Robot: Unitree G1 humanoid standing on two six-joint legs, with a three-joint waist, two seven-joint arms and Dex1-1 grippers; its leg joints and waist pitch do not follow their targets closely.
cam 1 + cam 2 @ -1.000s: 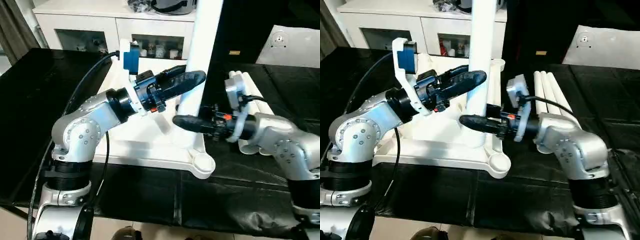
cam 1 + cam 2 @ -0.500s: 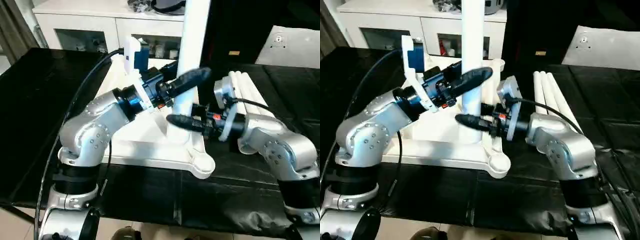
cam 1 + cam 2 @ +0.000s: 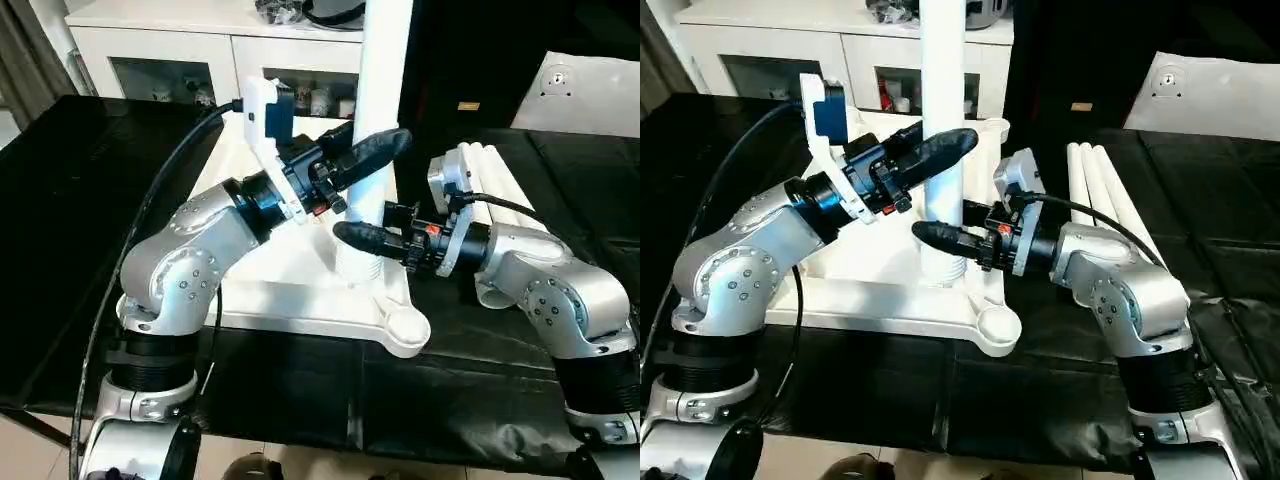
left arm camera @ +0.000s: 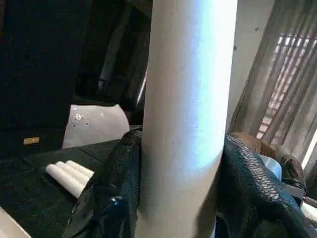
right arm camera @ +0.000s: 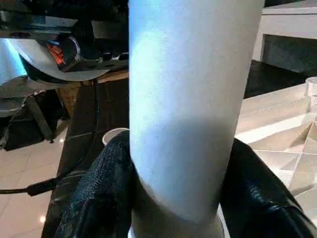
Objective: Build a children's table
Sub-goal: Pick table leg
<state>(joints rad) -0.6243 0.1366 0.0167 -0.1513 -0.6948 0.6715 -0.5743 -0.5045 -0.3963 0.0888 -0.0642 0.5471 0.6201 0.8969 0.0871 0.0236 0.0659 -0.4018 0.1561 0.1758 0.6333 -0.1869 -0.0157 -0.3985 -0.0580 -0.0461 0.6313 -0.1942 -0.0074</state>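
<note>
the tabletop (image 3: 300, 290) lies upside down on the black work table (image 3: 90, 200), in the middle, with its ribs facing up. one white leg (image 3: 372, 130) stands straight up from a spot near the right edge of the tabletop, a little back from the round near right corner socket (image 3: 405, 327). three more legs (image 3: 1102, 190) lie side by side on the black cover to the right.

both grippers hold the standing leg. the left gripper (image 3: 370, 155) is shut about halfway around it, higher up. the right gripper (image 3: 362, 238) hugs it lower down, close to the tabletop. in each wrist view the black fingers (image 4: 114, 198) press on both sides of the white tube.

the leg looks light, hard and stiff, so it should not bend. it is smooth plastic, so it may slip or twist in the fingers. it is long, so it may tip if held only at one spot. holding it low and high, as now, seems best.
</note>
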